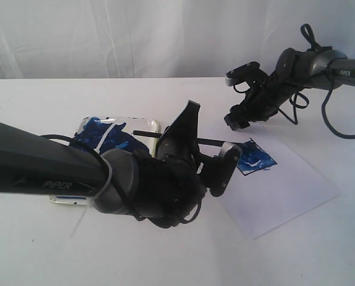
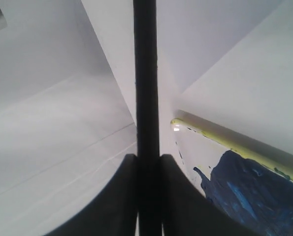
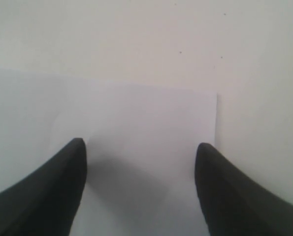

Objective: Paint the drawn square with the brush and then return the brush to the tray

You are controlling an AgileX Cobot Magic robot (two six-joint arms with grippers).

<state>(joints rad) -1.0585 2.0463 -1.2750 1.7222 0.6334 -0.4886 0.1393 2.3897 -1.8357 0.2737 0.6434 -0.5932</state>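
Right up close, my left gripper (image 2: 147, 164) is clamped on the brush (image 2: 146, 73), just beside the tray (image 2: 225, 137). It looks light, stiff, thin and probably slick, so mid-handle is where to pinch it. Beside the tray, the drawn square (image 1: 256, 158) is filled blue. Farthest from the tray, my right gripper (image 3: 141, 162) hangs wide apart, empty.
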